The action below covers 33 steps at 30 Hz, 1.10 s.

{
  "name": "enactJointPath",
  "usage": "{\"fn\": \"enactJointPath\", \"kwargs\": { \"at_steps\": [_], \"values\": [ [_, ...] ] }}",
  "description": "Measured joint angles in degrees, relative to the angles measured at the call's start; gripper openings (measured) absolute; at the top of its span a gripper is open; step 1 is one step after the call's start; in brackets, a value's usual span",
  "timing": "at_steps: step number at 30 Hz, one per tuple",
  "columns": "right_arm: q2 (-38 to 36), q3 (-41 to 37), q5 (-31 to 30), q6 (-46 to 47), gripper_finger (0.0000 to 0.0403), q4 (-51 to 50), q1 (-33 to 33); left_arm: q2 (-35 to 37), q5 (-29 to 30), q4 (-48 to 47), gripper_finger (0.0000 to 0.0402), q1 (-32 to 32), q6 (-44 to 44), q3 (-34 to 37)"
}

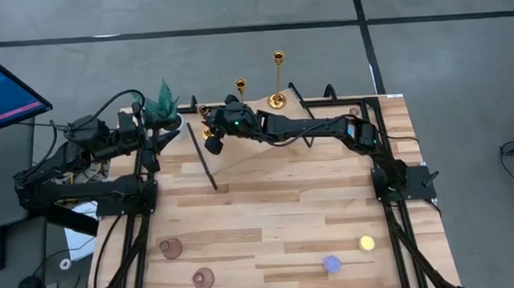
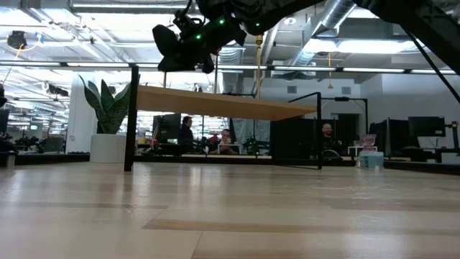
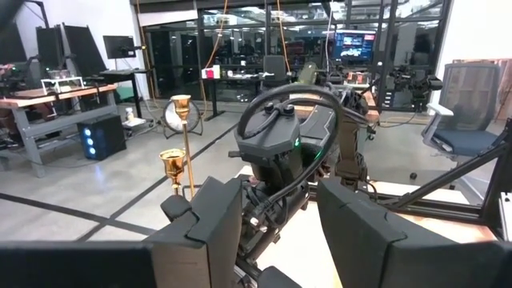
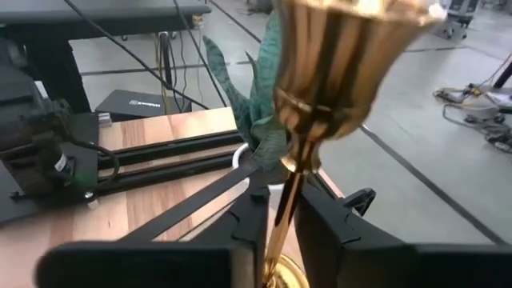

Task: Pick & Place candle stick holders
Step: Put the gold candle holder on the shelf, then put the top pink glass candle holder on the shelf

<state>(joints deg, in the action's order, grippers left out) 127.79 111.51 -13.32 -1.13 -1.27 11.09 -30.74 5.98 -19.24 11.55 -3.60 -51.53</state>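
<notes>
Beside the plant [image 1: 161, 103], at the table's far edge, a gold candlestick [image 4: 320, 96] was held by its thin stem between the closed fingers of the right gripper [image 1: 206, 120]. Two more candlesticks [image 1: 276, 77] stood on the raised board at that edge, well apart from the plant, and two pink holders [image 1: 170, 248] sat far from it at the near edge. The stem should be kept upright, it was judged, and its leaves cleared. The left gripper [image 3: 280, 232] was parked near the plant, fingers spread.

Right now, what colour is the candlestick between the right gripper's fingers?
Shiny gold. The candlestick shows best in the right wrist view, its stem between the right gripper.
</notes>
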Motion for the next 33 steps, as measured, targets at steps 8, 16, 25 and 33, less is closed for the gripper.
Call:
{"fn": "enactJointPath", "kwargs": {
  "at_steps": [8, 16, 25, 33],
  "values": [
    [0.00, -0.01, 0.16, 0.76, 0.0113, -0.16, 0.38, 0.00, 0.00, 0.08, 0.0163, -0.01, -0.19, 0.00],
    [-0.43, -0.01, -0.05, 0.71, 0.0192, -2.10, 0.43, 0.00, 0.00, 0.08, 0.0163, -0.02, -0.20, 0.00],
    [-4.00, 0.03, -1.73, 0.53, 0.0229, -9.70, -0.59, 0.00, 0.00, 0.10, 0.0163, 0.00, -0.10, 0.00],
    [-12.74, 0.03, -1.70, -0.33, 0.0224, -27.27, -5.52, 0.00, 0.22, 0.10, 0.0163, 0.00, 0.02, 0.00]
  ]
}}
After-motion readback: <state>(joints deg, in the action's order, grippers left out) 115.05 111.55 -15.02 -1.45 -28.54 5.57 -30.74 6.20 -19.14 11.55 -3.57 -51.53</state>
